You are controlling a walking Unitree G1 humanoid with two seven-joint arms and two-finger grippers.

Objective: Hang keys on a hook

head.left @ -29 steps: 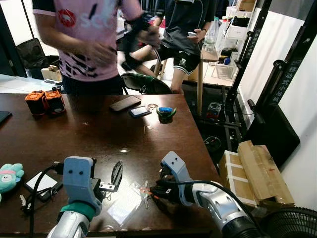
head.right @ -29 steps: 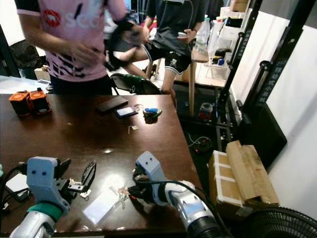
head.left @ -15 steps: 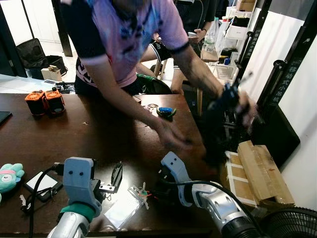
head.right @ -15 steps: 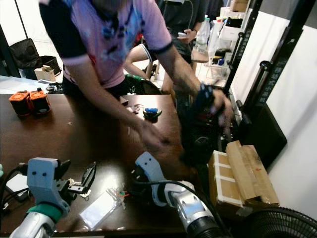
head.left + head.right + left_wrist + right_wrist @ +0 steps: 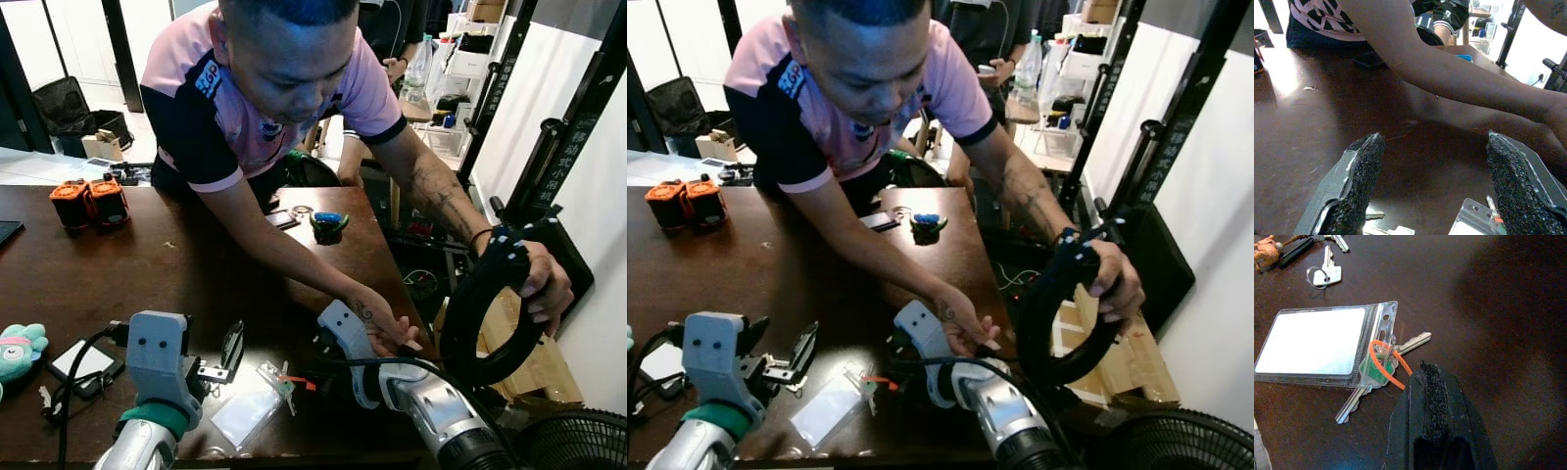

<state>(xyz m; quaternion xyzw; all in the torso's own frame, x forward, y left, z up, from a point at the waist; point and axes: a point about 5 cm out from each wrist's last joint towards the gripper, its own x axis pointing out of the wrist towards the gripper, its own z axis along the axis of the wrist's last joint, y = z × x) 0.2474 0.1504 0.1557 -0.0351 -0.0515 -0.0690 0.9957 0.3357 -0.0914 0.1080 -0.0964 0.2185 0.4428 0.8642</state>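
the keys [image 5: 1382, 366] lie on the table [image 5: 147, 264] just beside the right end effector [image 5: 1436, 396], clenched empty.

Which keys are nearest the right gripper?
The keys tied by an orange loop to the clear card sleeve, just ahead of the right gripper; the ringed key lies farther off.

left gripper [image 5: 1432, 196]: my wrist camera cuts both fingers off at the near edge | keys [image 5: 1382, 367]: one blade partly under the badge sleeve [image 5: 1317, 343], its left end cropped | right gripper [image 5: 315, 377]: fingertips in plain view | phone [image 5: 278, 218]: partly behind the arm
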